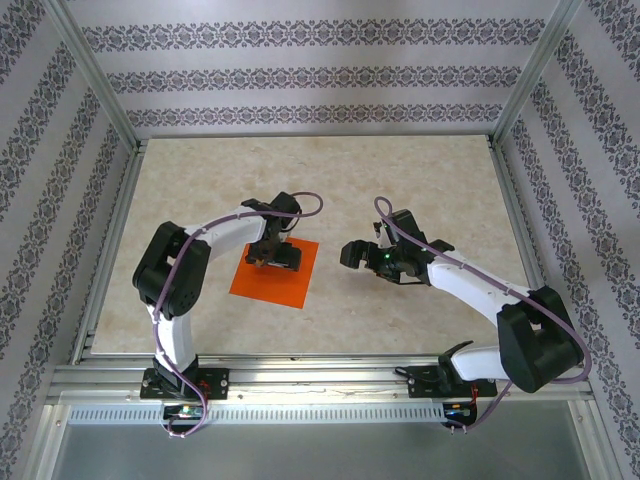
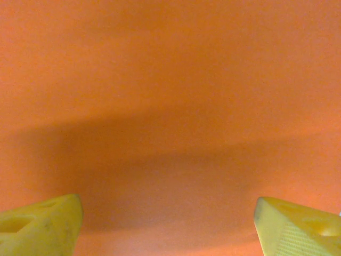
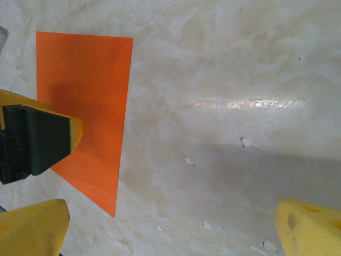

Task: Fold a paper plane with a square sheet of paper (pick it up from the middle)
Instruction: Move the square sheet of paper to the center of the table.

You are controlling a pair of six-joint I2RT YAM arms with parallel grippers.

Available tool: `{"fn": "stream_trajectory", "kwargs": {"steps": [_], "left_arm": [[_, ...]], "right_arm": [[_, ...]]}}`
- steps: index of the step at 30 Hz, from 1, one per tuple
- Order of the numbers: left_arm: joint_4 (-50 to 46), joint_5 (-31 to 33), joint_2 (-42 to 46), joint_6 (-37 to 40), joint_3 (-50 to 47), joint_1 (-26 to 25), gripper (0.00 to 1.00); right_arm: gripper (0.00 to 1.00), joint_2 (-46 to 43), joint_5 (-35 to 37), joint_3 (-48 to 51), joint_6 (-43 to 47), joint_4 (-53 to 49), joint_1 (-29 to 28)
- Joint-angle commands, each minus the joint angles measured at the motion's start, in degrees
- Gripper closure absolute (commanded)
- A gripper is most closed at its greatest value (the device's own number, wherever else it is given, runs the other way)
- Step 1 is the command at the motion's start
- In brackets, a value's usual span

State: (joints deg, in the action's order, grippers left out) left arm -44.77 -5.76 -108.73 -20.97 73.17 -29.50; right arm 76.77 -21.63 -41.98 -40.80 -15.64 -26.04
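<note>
Left fingers point(image 2: 42, 226): spread wide, tips low over the middle of the orange paper sheet point(image 1: 262, 285), bare paper between them; whether they touch the sheet cannot be told. Right fingers point(image 3: 306, 229): spread wide, empty, hovering near the sheet's right edge, apart from it. Sheet: one square piece, lying flat and unfolded on the pale marbled counter point(image 1: 400, 190).
</note>
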Motion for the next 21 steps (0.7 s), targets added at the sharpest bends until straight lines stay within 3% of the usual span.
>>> {"fn": "stream_trajectory", "kwargs": {"steps": [1,14,21], "left_arm": [[-2.0,-1.6,-0.5,-0.7,-2.1,0.5,0.16],[0.6,-0.3,1.9,-16.3,-6.4,-2.2,0.22],[-3.2,5.4,1.6,-13.1,-0.4,-2.4,0.15]], "right_arm": [[0.02,-0.1,1.3,-0.8,-0.5,-0.3,-0.5],[0.02,-0.7,1.9,-0.7,-1.0,-0.9,-0.5],[0.02,0.2,0.7,-0.8,-1.0,-0.2,-0.5]]}}
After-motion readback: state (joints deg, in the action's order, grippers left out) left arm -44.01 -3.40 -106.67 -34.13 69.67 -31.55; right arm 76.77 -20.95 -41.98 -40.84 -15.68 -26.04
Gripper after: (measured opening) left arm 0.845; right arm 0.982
